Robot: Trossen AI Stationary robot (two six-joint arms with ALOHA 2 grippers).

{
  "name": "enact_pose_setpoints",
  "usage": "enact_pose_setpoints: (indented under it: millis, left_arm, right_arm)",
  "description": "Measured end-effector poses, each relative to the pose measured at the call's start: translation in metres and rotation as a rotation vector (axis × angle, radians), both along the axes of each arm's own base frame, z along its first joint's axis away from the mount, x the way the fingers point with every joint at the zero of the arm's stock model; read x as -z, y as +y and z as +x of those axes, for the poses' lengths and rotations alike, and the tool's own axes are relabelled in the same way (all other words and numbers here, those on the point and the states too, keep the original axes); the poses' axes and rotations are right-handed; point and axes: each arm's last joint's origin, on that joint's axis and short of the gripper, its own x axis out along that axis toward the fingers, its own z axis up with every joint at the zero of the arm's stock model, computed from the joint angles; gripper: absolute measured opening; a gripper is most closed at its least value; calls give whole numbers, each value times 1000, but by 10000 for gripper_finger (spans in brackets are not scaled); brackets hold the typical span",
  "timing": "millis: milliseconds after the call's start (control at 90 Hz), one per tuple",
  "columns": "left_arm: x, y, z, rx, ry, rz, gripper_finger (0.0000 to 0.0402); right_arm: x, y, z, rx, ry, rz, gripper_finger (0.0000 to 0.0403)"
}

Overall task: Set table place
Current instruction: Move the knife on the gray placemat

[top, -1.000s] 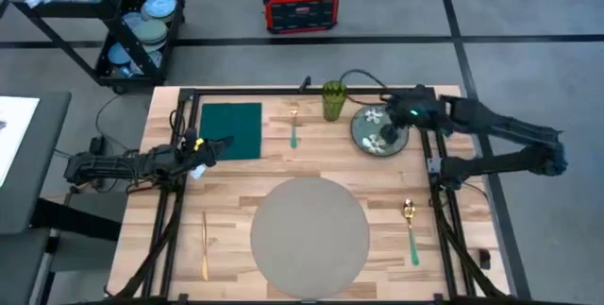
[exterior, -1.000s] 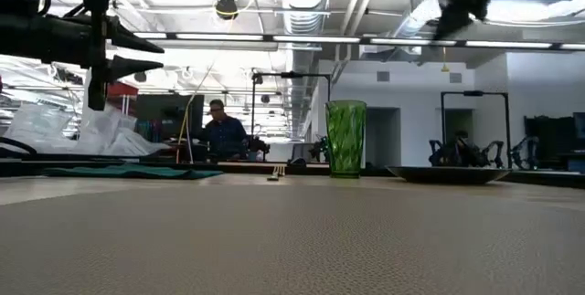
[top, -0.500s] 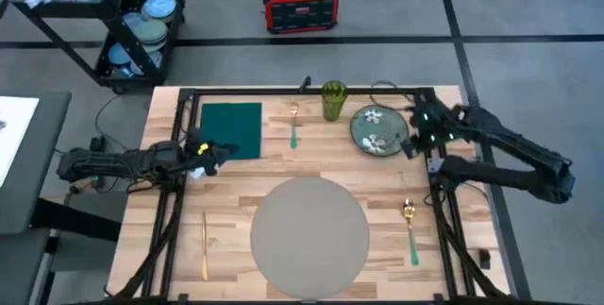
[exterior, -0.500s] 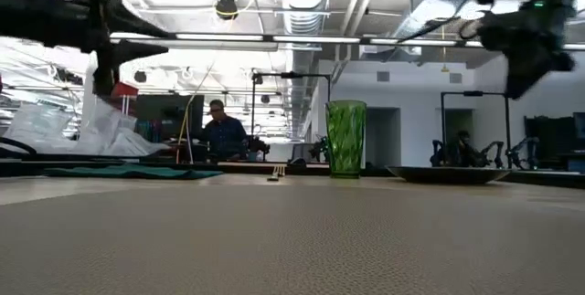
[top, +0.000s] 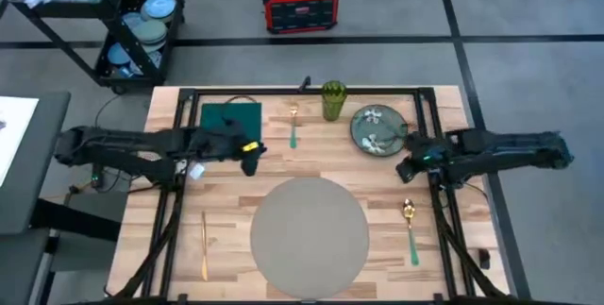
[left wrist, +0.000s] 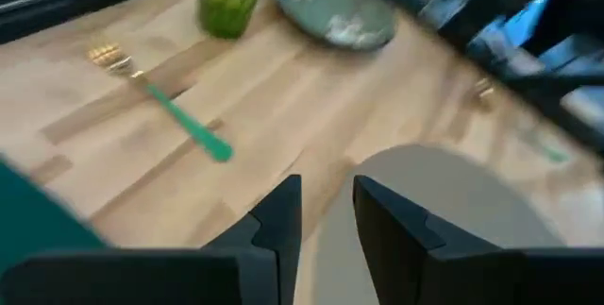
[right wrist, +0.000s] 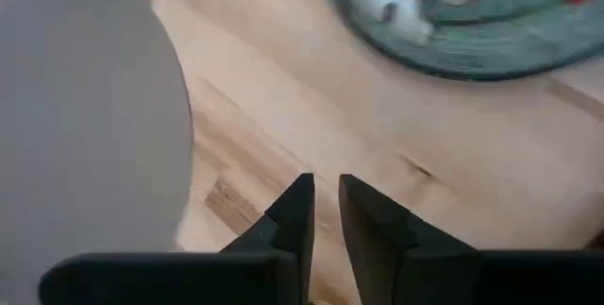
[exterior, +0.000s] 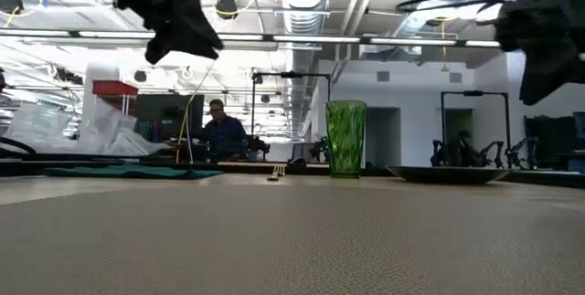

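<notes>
The round grey placemat [top: 309, 236] lies on the near middle of the wooden table [top: 444, 107]. My left gripper [top: 253, 161] hovers off the near right corner of the dark green napkin [top: 226, 118], between it and the placemat [left wrist: 444, 201]. Its fingers [left wrist: 283, 211] are shut to a narrow slit with nothing in it. My right gripper [top: 404, 168] hovers just near of the floral plate [top: 377, 130], right of the placemat [right wrist: 85, 107], also shut on nothing. Both hang well above the tabletop in the low view.
A green glass [top: 332, 100] and a green-handled fork [top: 293, 126] are at the far middle. A gold knife [top: 204, 245] lies at the near left, a green-handled spoon [top: 411, 229] at the near right. A dark shelf cart [top: 132, 22] stands beyond the table's far left corner.
My left gripper has moved a short way toward the right, to just off the napkin's near right corner. My right gripper has left the space above the plate, swung toward the right edge, then come toward the near edge. Nothing on the table has moved.
</notes>
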Motion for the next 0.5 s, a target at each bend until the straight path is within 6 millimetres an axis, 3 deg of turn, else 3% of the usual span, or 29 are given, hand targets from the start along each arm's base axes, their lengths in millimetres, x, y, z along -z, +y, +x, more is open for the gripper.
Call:
enact_pose_setpoints:
  millis: [144,289,378,500]
  left_arm:
    - [0,21,-19,-83,122,-29,81]
    - [0,32,-48,-127,110,-100,81]
    - [8,24,-62,-97,83,-232,81]
    - [21,-5,-79,-34,135,-506,81]
  right_arm:
    - [-26,-2,45,-83,-143,-159,29]
    - [-45,-13,57,-64,-214,-232,29]
    - [-42,-11,56,-100,-193,-193,29]
    - [-32,1,53,-150,-157,-150,29]
